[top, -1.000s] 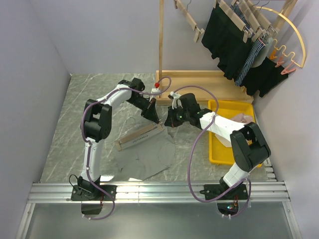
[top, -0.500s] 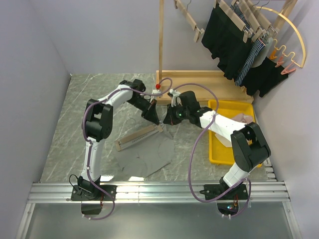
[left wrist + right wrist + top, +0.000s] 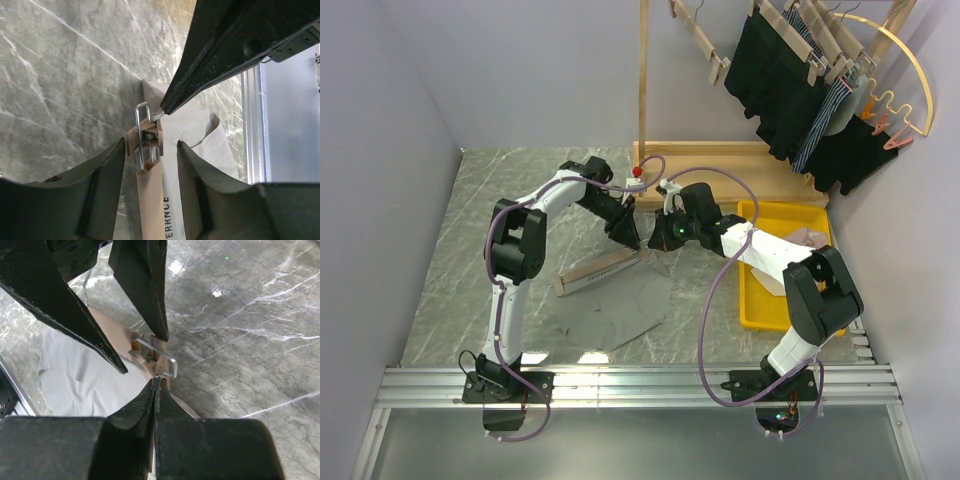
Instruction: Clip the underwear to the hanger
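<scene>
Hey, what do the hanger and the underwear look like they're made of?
Hanger: pale unfinished-looking wood, going by its matte tan bar, with a shiny wire spring at the clip, likely steel. Underwear: light grey soft fabric, lying limp and creased.

The hanger is slantwise, its right end held up off the desk at the middle where the left hand and right hand meet. The underwear lies just in front, its top edge under the bar. A tray sits right; a rack stands behind.
</scene>
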